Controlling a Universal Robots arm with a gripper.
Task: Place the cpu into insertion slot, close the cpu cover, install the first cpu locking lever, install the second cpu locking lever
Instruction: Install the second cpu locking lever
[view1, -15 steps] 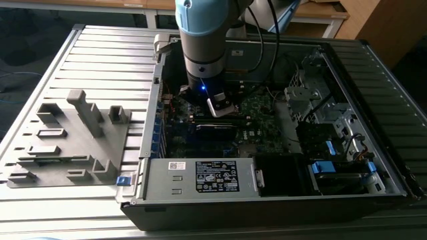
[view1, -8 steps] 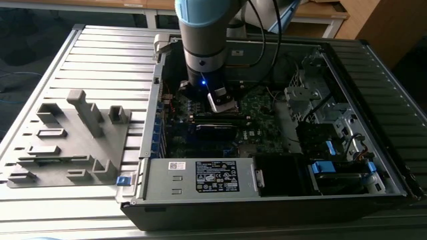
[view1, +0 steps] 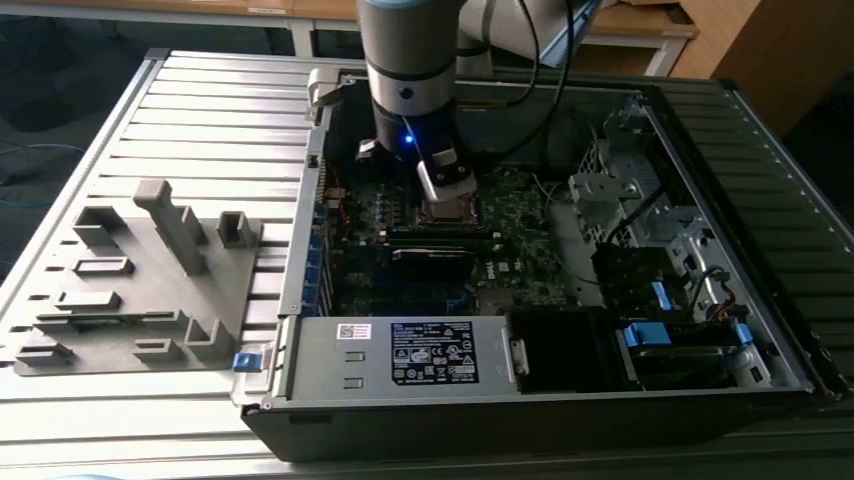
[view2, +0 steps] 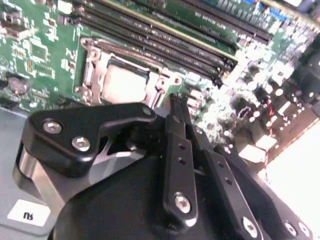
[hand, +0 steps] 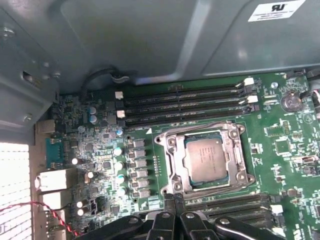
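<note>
End effector (hand: 172, 206) sits low over the motherboard (hand: 280, 135), tips right at the socket edge, fingers (view2: 176, 107) pressed together, nothing between them. So clenched and empty.

The cpu (hand: 208, 159) lies flat in the socket, silver top showing through the window of the cpu cover (hand: 206, 136). Cover is down around the chip, frame flat to the board as far as I can tell. In the second wrist view same picture: chip (view2: 125, 84) in the frame (view2: 102, 59), fingertips just beside the frame's edge.

Judgement: placement and cover look done, work is at the locking levers. Can't tell lever positions for sure; thin wire along the frame edge is hard to read.

To do it well: keep closed tips on the lever only, push down then sideways under its hook, stay off the chip top and the memory slots (hand: 185, 102) nearby. Slip risk is scraping small parts by the socket.

Exterior view: arm (view1: 411, 70) reaches down into the open computer case (view1: 534, 410) on the bench (view1: 200, 110).
</note>
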